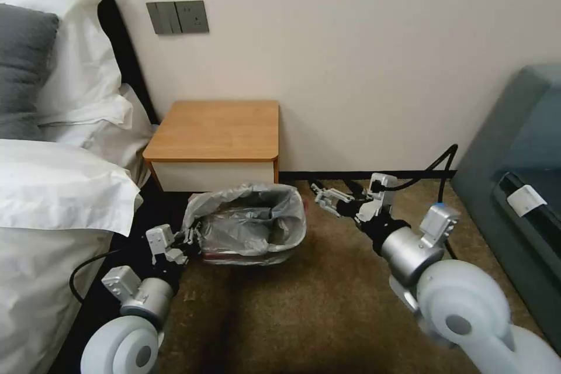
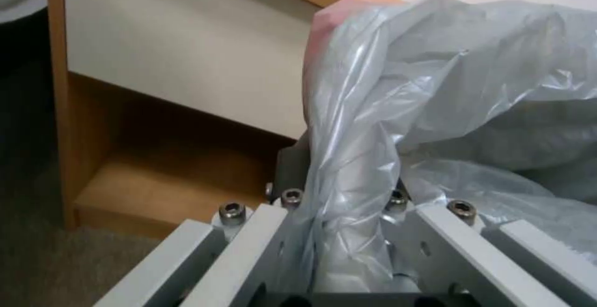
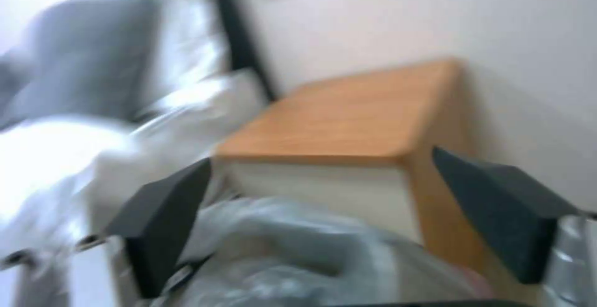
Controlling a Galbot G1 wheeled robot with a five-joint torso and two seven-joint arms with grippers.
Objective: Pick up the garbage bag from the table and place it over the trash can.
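Garbage bag (image 1: 251, 219) lay draped over the trash can (image 1: 290, 243) on the carpet, just in front of the table (image 1: 216, 128); table top bare. Film thin, wrinkled, shiny. Judged very light, limp and slippery, likely to tear or slide off the rim if tugged hard. Best hold looked like a bunched fold at the pinkish rim edge. Left gripper (image 1: 190, 239) sat at the bin's left side, fingers clamped on a gathered pleat of the bag. Right gripper (image 1: 325, 197) hovered just right of the bin, fingers spread apart, holding nothing. Bed and pillows (image 1: 52, 70) to the left.
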